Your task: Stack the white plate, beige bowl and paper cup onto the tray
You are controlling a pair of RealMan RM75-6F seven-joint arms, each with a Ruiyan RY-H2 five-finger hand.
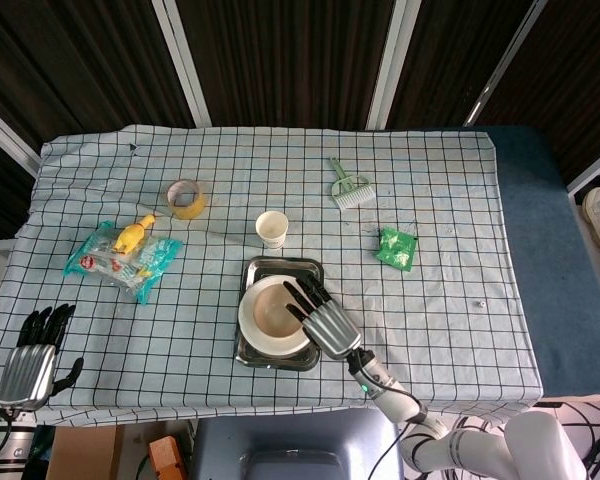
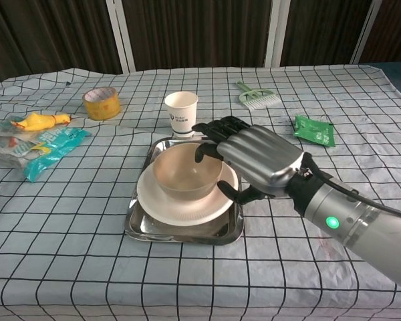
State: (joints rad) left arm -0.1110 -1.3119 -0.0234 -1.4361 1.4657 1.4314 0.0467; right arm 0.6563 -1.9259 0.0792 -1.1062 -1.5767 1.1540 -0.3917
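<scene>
The beige bowl (image 1: 268, 310) (image 2: 184, 170) sits level on the white plate (image 1: 252, 335) (image 2: 180, 210), which lies in the metal tray (image 1: 280, 266) (image 2: 180, 234). My right hand (image 1: 325, 322) (image 2: 260, 160) is at the bowl's right side, fingers stretched along the rim and thumb apart below it, no longer gripping. The paper cup (image 1: 271, 229) (image 2: 181, 110) stands upright on the cloth just behind the tray. My left hand (image 1: 30, 350) hovers over the table's front left corner, fingers apart and holding nothing.
A tape roll (image 1: 186, 198) lies at the back left. A yellow toy on a blue packet (image 1: 120, 250) lies at the left. A green brush (image 1: 348, 186) and a green sachet (image 1: 396, 247) lie right of the cup.
</scene>
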